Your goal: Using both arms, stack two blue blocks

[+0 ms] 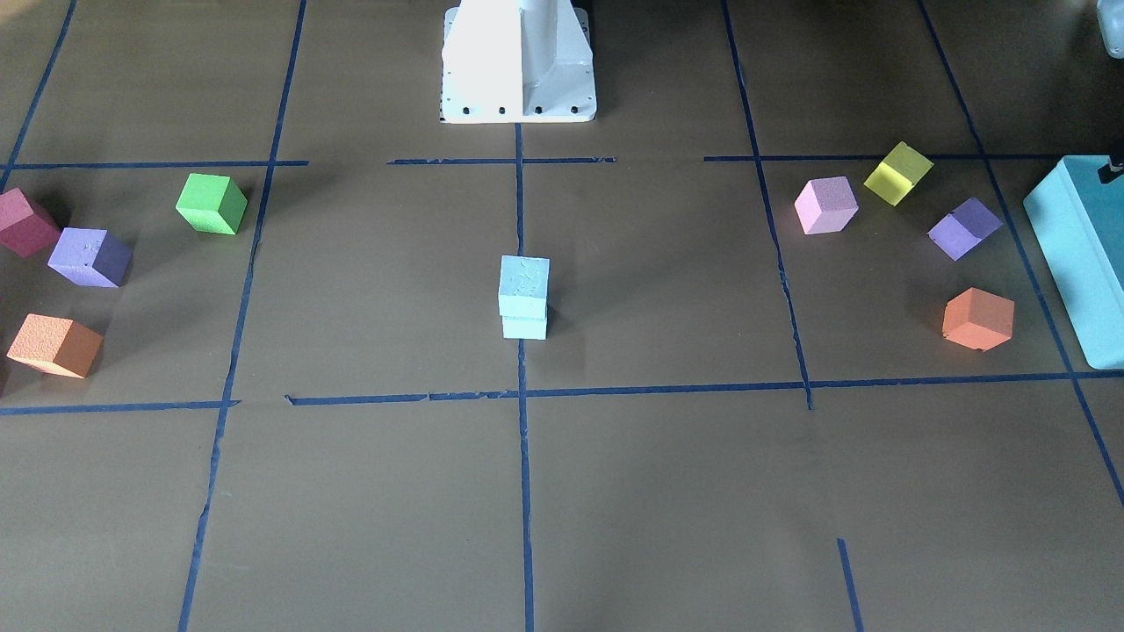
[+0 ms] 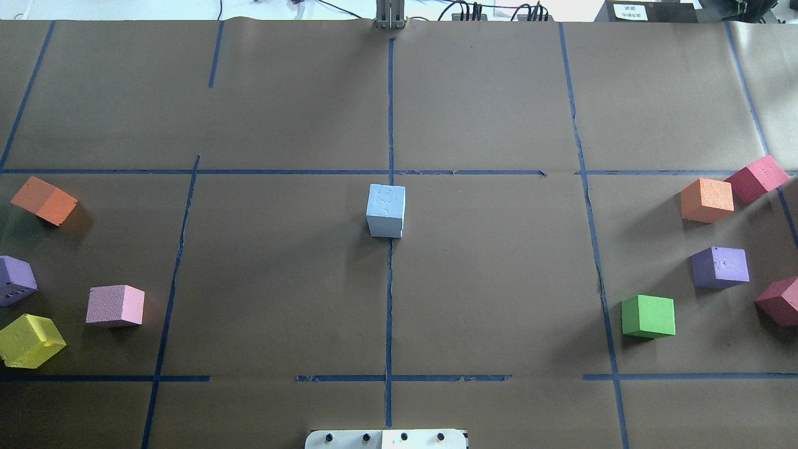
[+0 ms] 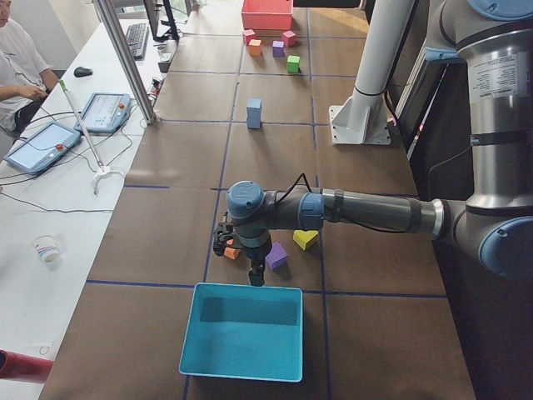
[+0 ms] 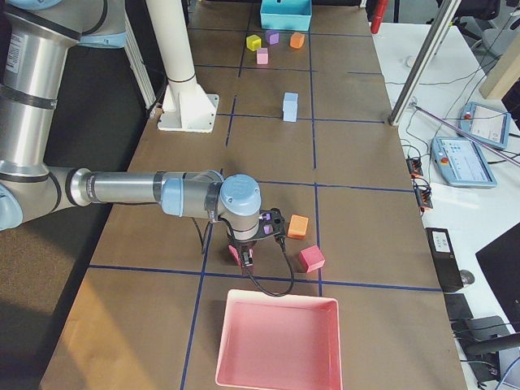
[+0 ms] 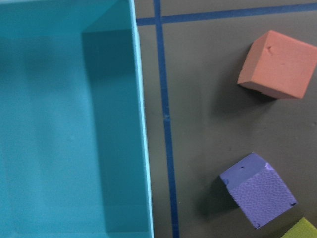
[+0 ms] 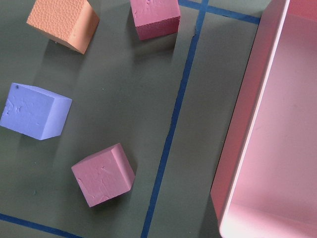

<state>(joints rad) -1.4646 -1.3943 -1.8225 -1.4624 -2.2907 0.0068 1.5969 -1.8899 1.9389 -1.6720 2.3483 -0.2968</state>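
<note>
A: Quick, which step is this?

B: Looks done to me. The upper blue block sits on the lower blue block, mid-table, right on the centre tape line, well away from all the other coloured cubes.

A: Arms?

B: Both out at the table ends. The left arm hangs over the spot just beside the teal box, the right arm just beside the pink tray. Neither is anywhere near the stack.

A: Fingers apart or together?

B: Can't tell. The left gripper and right gripper only show in the side views, small and dark. The wrist cameras show no fingers at all, just table, cubes and a box wall. Nothing seems to be carried.

A: Which way does the stack run?

B: Long axis straight up, two cubes high. No lean I can see. Side faces run nearly square to the tape grid. From across the table the top cube looks a hair offset from the bottom one, though that might be perspective.

A: Next move?

B: My guess is none for the blocks. All that's called for is keeping both arms away from the middle so nothing knocks it. Foam on foam, light, so a bump would likely topple it.
</note>
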